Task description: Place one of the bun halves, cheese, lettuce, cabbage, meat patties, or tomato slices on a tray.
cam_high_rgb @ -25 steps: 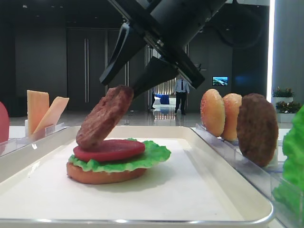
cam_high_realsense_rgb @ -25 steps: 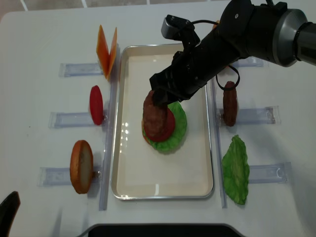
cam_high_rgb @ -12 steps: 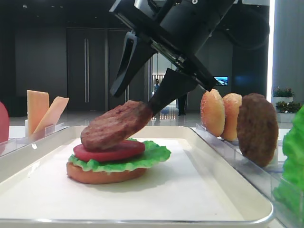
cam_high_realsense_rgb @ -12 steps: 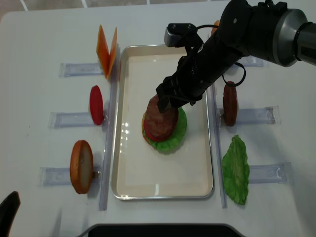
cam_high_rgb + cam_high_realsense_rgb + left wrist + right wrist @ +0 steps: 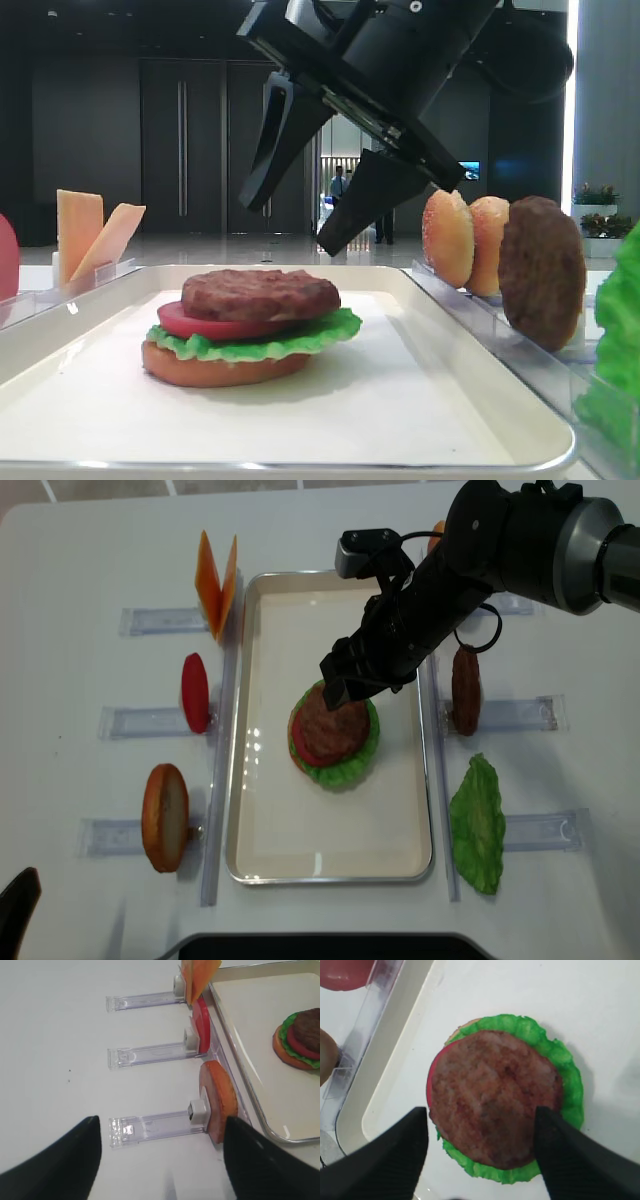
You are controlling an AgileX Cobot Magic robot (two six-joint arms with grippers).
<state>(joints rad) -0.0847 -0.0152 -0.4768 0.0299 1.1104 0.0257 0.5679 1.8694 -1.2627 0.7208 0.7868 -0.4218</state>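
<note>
Your right hand (image 5: 300, 205) hangs just above the stack on the tray (image 5: 268, 820), its two fingers spread apart and gripping nothing; in the wrist view the dark fingertips (image 5: 555, 1155) flank the meat patty (image 5: 492, 1097) without touching it. That patty lies flat on top of the stack, resting on a tomato slice (image 5: 190, 322), which sits on ruffled lettuce (image 5: 320, 335) over a bun half (image 5: 215, 368) on the tray floor. You can see the stack standing toward the middle of the tray, slightly nearer its right rim in the overhead view. Your left hand (image 5: 160, 1165) hovers over the white desk (image 5: 55, 1035) to the left of the tray, fingers set wide apart and empty. In the clear racks (image 5: 150, 1127) beside it stand another bun half (image 5: 217, 1100), a spare tomato slice (image 5: 201, 1025) and the cheese (image 5: 197, 975), each upright on edge. On the far side of the tray, two more bun halves (image 5: 465, 243) and a second patty (image 5: 541, 270) stand upright in their rack, and a lettuce leaf (image 5: 478, 825) stands in the rack near them.
</note>
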